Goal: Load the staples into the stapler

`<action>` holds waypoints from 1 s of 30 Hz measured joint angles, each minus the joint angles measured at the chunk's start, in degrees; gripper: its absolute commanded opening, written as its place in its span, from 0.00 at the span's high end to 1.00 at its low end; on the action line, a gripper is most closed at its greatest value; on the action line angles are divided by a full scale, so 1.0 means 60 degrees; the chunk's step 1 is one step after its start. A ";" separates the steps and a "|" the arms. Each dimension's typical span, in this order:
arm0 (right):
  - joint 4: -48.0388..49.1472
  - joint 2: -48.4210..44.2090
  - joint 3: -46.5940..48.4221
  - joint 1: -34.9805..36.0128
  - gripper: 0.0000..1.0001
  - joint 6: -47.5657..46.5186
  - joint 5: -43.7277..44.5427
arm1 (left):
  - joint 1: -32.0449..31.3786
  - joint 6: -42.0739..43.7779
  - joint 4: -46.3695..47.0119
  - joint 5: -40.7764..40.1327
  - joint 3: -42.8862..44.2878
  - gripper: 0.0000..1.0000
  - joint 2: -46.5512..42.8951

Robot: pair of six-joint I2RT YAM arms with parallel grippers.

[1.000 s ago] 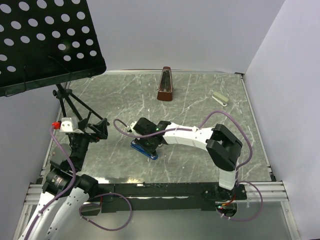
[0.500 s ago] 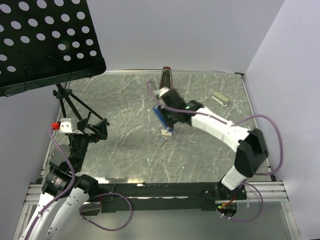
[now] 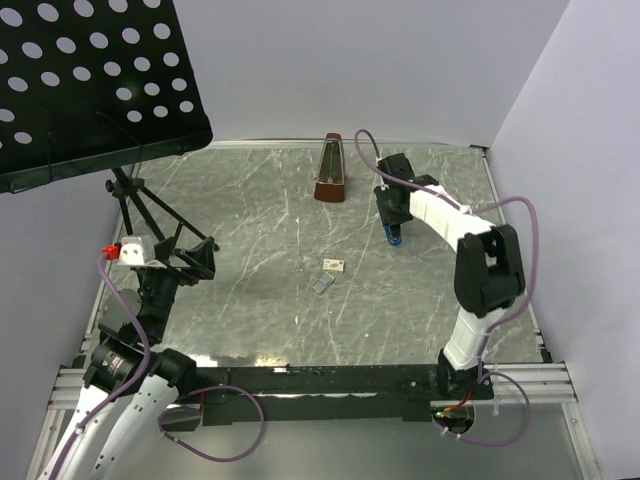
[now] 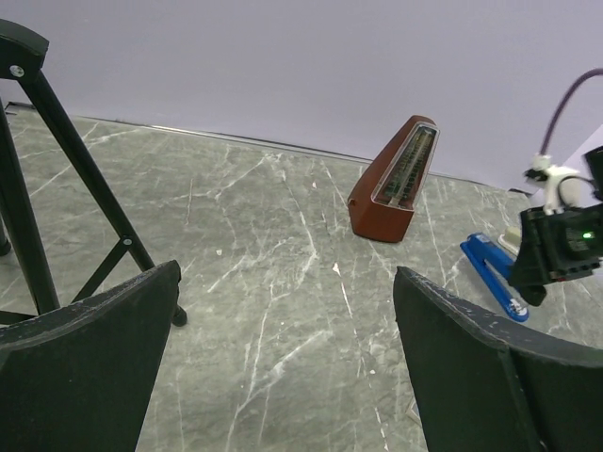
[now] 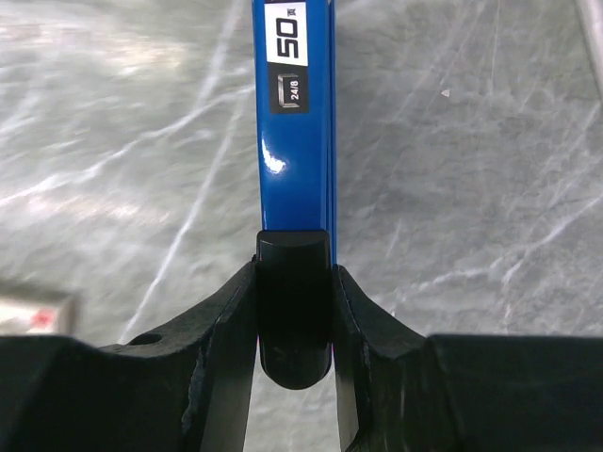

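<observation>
My right gripper [image 5: 294, 320] is clamped on the black front end of the blue stapler [image 5: 297, 141], one finger on each side. From overhead the stapler [image 3: 393, 236] hangs in the far right part of the table [image 3: 250, 320], its nose pointing toward the near side. I cannot tell whether it touches the marble. The metronome [image 3: 331, 170] stands just left of it, near the far edge, upright.

The staples [image 3: 333, 265] lie flat around mid-table, well apart from the stapler, toward the near left of it. A small silvery piece [image 3: 321, 285] sits just beside the box on its near side.

My left gripper [image 4: 287, 363] is spread wide with nothing between its fingers, over the left side beside the music stand's tripod [image 3: 150, 215].

From the box to the near edge I see bare marble. The right wall runs close along the right arm.
</observation>
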 measured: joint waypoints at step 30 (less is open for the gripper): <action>0.0892 0.0372 0.1315 -0.2320 0.18 -0.0867 -0.0182 | -0.0036 0.0004 0.0018 0.0135 -0.0036 0.01 -0.0127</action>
